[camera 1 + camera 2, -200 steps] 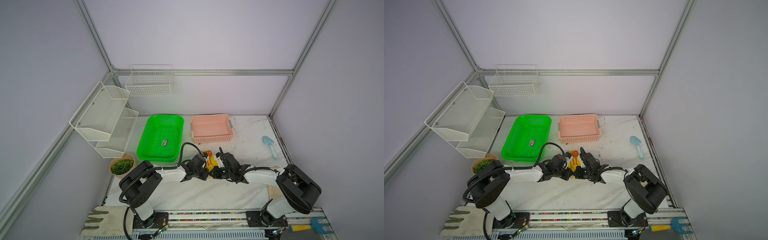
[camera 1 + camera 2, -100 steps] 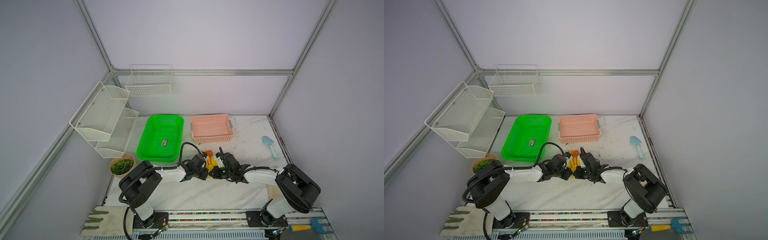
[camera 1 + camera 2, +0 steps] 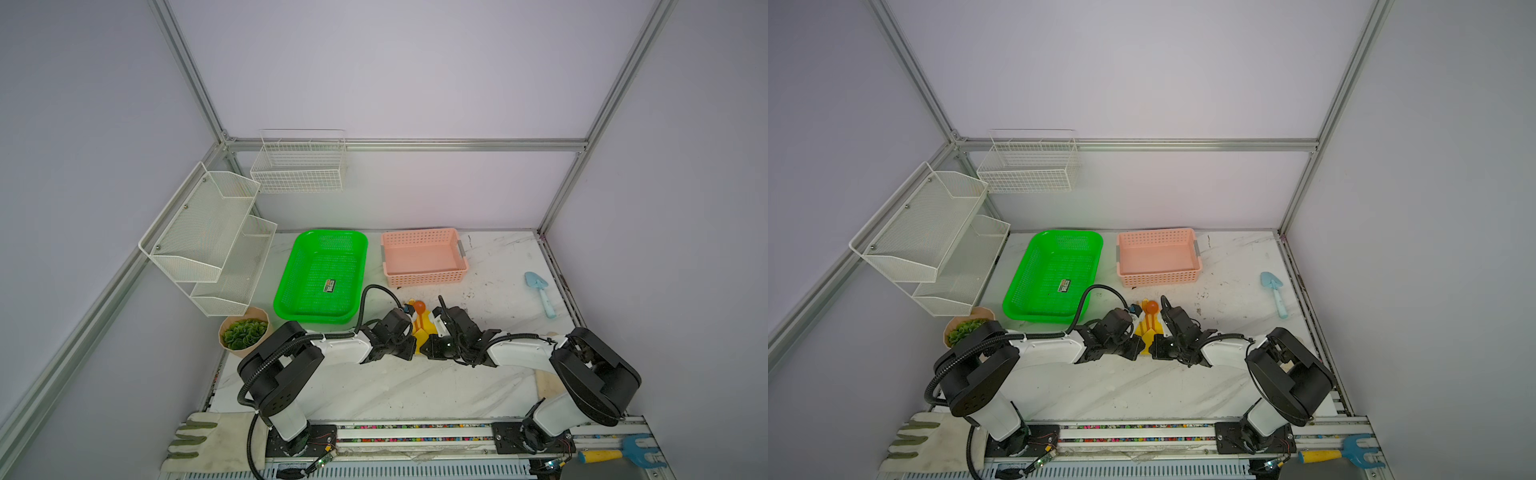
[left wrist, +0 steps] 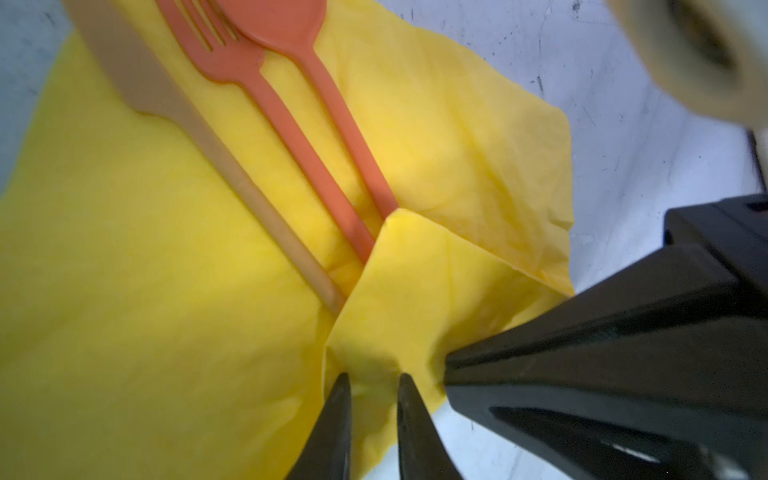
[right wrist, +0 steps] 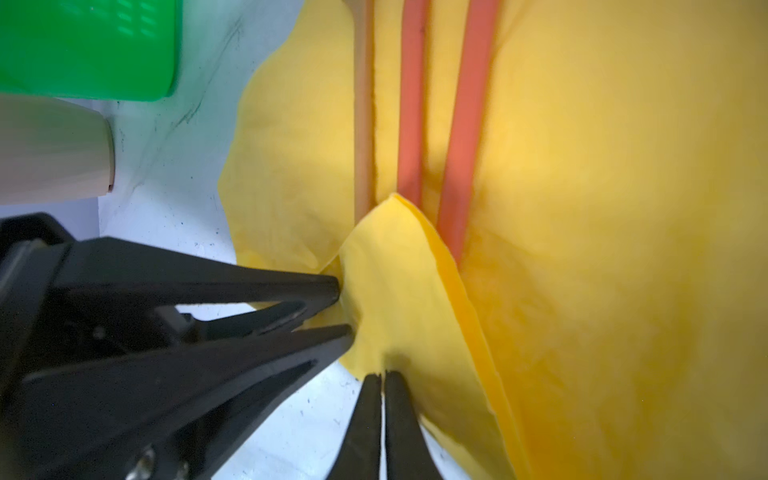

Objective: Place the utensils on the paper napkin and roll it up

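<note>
The left arm [image 3: 340, 349] and right arm [image 3: 515, 353] stretch low over the white marble table [image 3: 374, 390], meeting head-on. The left gripper [image 4: 374, 395] is nearly closed and the right gripper [image 5: 381, 380] fully closed. Both pinch the folded-up corner of the bright yellow thin paper napkin [image 4: 124, 291]. Just beyond their tips, the slim orange plastic fork [image 4: 266, 95] and orange round-bowled plastic spoon [image 4: 328, 95] lie on it, handle ends under that fold.

Napkin [image 4: 124, 291] is plain bright yellow, fork [image 4: 232, 62] and spoon [image 4: 291, 25] solid orange, my fingers [image 4: 328, 436] black, table [image 3: 415, 390] white with grey marble streaks.
</note>
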{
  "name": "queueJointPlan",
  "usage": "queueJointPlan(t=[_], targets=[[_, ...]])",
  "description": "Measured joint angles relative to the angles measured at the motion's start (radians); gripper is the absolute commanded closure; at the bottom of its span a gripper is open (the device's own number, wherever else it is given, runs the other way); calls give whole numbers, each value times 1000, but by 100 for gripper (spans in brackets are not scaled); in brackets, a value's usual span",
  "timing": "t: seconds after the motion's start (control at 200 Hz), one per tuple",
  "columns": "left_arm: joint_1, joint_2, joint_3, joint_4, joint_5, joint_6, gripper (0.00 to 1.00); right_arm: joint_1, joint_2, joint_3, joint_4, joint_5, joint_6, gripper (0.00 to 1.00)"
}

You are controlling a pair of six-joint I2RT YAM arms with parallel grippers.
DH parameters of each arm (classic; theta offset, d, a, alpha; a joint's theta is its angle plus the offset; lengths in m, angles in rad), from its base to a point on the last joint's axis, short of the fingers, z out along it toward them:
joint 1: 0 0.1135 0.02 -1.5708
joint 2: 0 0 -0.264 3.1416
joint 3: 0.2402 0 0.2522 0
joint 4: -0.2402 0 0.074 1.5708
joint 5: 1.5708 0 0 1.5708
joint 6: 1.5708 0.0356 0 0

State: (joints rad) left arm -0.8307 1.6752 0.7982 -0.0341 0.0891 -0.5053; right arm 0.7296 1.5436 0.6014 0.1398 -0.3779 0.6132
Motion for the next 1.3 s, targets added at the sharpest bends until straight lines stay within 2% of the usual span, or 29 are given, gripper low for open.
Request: queueJointPlan(t=[0.35, 0.795, 1.02, 1.3], targets=[[0, -10, -6, -8, -7, 1, 78, -26, -67, 0, -18, -6, -9, 90], [4, -10, -6, -10, -7, 1, 78, -45, -29, -37, -17, -12, -46, 91], [5, -10, -6, -10, -7, 1, 78, -50, -97, -36, -47, -3, -50, 90], [6, -13, -6, -17, -7, 1, 78, -93, -35, -37, -39, -7, -84, 91]])
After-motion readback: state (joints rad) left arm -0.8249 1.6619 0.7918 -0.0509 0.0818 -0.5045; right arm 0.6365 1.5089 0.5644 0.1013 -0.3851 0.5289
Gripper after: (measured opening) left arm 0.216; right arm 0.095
